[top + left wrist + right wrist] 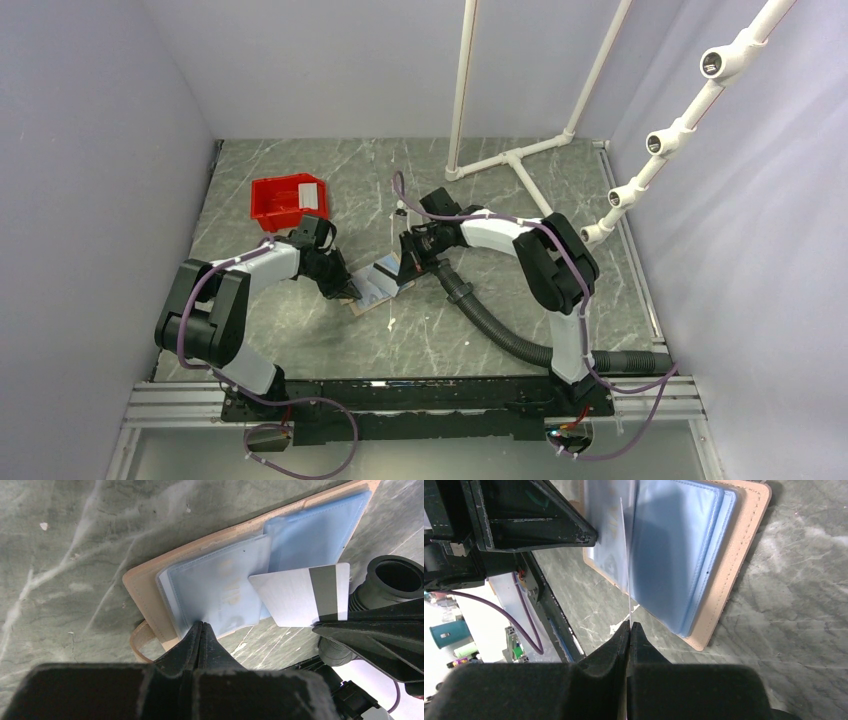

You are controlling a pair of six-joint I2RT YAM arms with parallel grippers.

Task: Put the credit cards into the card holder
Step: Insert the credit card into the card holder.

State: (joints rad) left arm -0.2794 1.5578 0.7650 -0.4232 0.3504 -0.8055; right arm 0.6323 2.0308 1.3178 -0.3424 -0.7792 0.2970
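Grey-green marbled desk (300, 340), enclosed by pale lilac walls. At mid-desk, card holder (150, 595) lying open and flat: tan cover underneath, translucent blue sleeves on top, a tan strap loop at one corner.

Left fingers (201, 626) closed tip to tip at the holder's left side, tips touching the edge of the uppermost sleeve; not discernible whether a leaf of that sleeve is pinched between them.

Right fingers (630, 625) closed on one credit card (295, 597), whitish-grey with a dark stripe across one end. Card held on edge at the holder's right side, its free end reaching in over the blue sleeves; seen from the right wrist only as a thin pale line. Not clear whether touching the sleeves or just above them. Tips of the two arms near each other, with the holder between.

Red bin (288, 200) far left on the desk, well apart from the holder. White pipe frame (515, 155) at far right. Black corrugated hose (490, 320) lying across the desk to the right, beside the right arm.
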